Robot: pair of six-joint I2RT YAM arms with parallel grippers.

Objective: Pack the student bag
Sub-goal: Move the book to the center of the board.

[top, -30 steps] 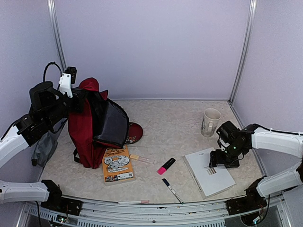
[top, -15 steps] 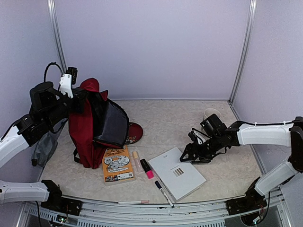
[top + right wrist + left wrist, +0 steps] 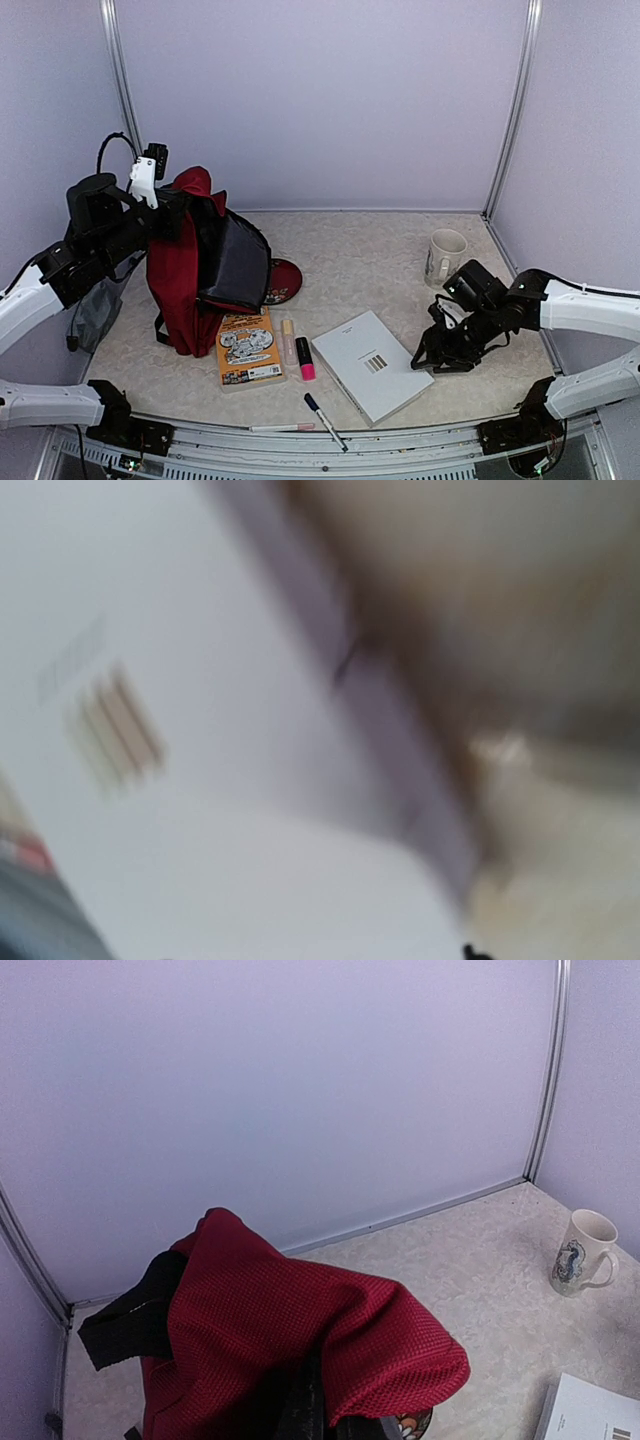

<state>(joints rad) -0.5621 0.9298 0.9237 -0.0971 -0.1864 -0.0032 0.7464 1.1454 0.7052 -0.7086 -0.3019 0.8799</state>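
Holding at far left: left jaws pinch the top of the one student bag (image 3: 180, 290), upright on the surface. One highlighter (image 3: 304, 358) and one pen (image 3: 324, 420) sit nearer it, shoved by the one white book (image 3: 372, 365) sliding leftward this past second, so a shorter carry. Right jaws at the book's right edge: partly spread. One mug (image 3: 444, 257).

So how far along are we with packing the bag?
Nothing visibly packed. In hand: left gripper holds the student bag upright by its top; right gripper sits at the edge of the white book. Remaining: orange book, highlighter, pen and mug, all outside.
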